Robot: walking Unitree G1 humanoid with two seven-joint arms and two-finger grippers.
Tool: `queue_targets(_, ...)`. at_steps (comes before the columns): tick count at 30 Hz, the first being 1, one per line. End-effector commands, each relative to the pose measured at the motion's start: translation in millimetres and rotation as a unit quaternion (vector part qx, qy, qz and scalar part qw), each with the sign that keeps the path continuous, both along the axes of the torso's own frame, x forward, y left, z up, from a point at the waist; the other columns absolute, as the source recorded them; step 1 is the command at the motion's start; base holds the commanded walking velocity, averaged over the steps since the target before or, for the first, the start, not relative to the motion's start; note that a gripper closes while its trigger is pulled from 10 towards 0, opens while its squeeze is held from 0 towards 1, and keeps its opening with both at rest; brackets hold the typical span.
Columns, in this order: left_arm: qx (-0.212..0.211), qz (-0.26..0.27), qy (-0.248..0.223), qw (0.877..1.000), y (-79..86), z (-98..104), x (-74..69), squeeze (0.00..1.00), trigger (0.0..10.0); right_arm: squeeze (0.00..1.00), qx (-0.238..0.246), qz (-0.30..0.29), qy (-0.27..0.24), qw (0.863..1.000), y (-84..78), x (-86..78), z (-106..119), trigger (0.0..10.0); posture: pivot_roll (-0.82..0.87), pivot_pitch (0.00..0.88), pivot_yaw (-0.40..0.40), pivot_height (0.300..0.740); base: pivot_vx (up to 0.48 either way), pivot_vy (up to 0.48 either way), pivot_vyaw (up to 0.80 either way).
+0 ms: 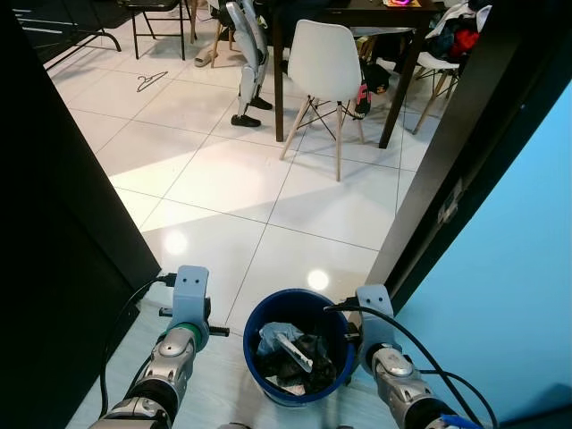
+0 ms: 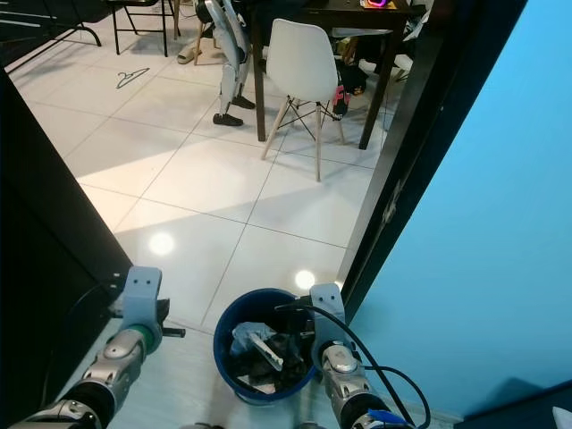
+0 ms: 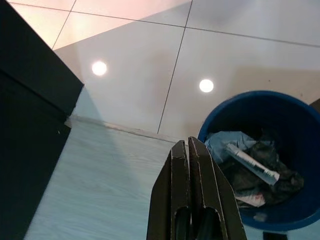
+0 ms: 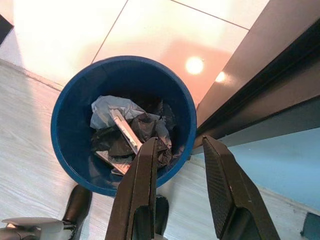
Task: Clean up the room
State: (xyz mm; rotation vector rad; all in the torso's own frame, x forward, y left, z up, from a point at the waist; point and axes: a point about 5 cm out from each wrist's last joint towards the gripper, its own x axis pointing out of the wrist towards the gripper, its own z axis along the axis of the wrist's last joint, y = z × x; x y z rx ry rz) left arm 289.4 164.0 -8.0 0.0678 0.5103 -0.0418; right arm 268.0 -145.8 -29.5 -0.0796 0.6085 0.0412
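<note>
Right by our feet sits a blue trash bin (image 1: 298, 347) on the pale wood floor (image 3: 105, 185), just past the line where the white tiles (image 1: 232, 179) begin. It already has rubbish in it: crumpled black bags (image 4: 145, 135), a scrunched light blue bag (image 4: 107, 111) and a flat white wrapper (image 4: 126, 131) lying on top. So we think some of the cleaning is done, because this trash is inside the bin and not on the floor.

Our left pincer (image 3: 192, 150) hangs just beside the bin, over the wood floor. Its two black fingers are pressed together and hold nothing. Our right pincer (image 4: 180, 160) is over the bin's rim on the other side, close to the dark door frame (image 1: 465, 170). Its fingers are spread apart and they hold nothing too.

We guess there is more to do. Far off on the tiles, near the top corner of the room, lies a clothes hanger (image 1: 151, 81). It looks out of place on the floor. Past the white chair (image 1: 323, 71), a dark table (image 1: 375, 18) has things piled at its far end, but they are too small for us to name. A second robot's legs (image 1: 250, 63) stand by that table.
</note>
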Motion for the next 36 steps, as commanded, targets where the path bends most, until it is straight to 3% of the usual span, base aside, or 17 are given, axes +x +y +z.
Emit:
queue_targets(1,0.01,-0.015,0.016,1.0,-5.6,-3.8,-2.2,0.0,10.0,0.0,0.001,0.006,0.008,1.0,2.5,-0.3,-1.0,10.0,0.11,0.0,0.093,0.74,0.0,0.0,0.0)
queue_targets(14,0.0,-0.021,0.019,1.0,-10.2,-4.8,-2.6,0.0,10.0,0.0,0.001,0.001,0.007,1.0,2.4,-3.4,-3.0,10.0,0.1,0.0,0.095,0.74,0.0,0.0,0.0)
queue_targets(30,0.001,-0.025,0.028,0.999,-9.9,-5.2,-2.2,0.0,10.0,0.0,0.0,0.024,0.053,0.998,6.3,-10.7,-11.4,10.0,0.1,0.0,0.099,0.74,0.0,0.0,0.0)
queue_targets(36,0.003,-0.029,0.03,0.999,-10.5,-6.9,-4.1,0.0,10.0,0.0,-0.001,0.026,0.057,0.998,6.6,-12.6,-12.8,10.0,0.1,0.0,0.099,0.74,0.0,0.0,-0.8)
